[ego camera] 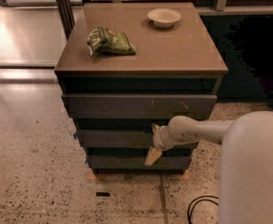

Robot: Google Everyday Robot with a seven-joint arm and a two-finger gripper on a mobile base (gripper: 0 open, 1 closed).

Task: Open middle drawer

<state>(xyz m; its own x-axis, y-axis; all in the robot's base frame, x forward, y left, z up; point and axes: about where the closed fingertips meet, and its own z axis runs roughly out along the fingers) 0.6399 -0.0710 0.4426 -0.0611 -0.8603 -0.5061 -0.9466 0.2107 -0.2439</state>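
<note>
The middle drawer (112, 138) is a wide, shallow dark grey front with a small blue tag (74, 136) at its left end. It sits pushed in, between the scratched top front (136, 106) and the bottom front (126, 162). My gripper (153, 141) is against the right part of the middle drawer's front, reaching in from the right. It is open. One finger (153, 127) is at the front's upper edge. The tan finger (152, 156) points down over the gap below. The drawer's inside is hidden.
On the cabinet top (173, 50) lie a green snack bag (110, 41) and a white bowl (164, 17). My pale arm (206, 129) and body (252, 171) fill the lower right. A black cable (199, 209) and a small dark scrap (102, 194) lie on the speckled floor.
</note>
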